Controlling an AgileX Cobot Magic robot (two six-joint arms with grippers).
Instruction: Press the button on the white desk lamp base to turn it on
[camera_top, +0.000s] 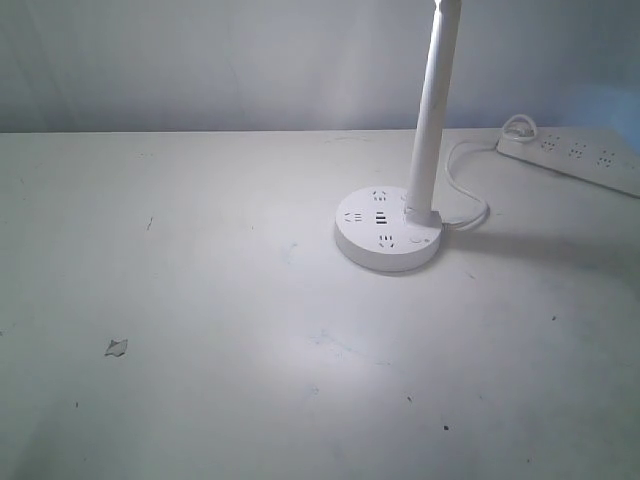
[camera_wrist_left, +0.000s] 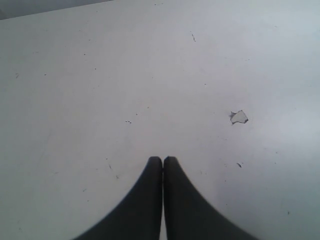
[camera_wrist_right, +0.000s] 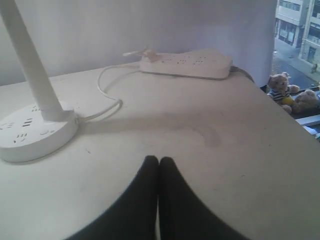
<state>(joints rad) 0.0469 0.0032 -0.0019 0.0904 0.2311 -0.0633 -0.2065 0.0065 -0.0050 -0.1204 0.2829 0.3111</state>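
Hovering over white table (camera_top: 200, 300), my left gripper (camera_wrist_left: 162, 160) clenched, fingertips pressed together, holding nothing; small pale chip (camera_wrist_left: 239, 117) on tabletop near it. My right gripper (camera_wrist_right: 158, 160) likewise clenched, empty, apart from white desk lamp base (camera_top: 388, 240). Base sits right of centre in exterior view, slim stem (camera_top: 430, 110) rising from its right side. Button (camera_top: 416, 241) flush in base top, just beside stem foot. Cord (camera_top: 470, 200) runs toward power strip (camera_top: 580, 158) at far right.

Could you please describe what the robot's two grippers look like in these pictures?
The left gripper and right gripper look alike: each has two smooth black fingers, broad at the base and curving to narrow rounded tips. No cables or markings show.
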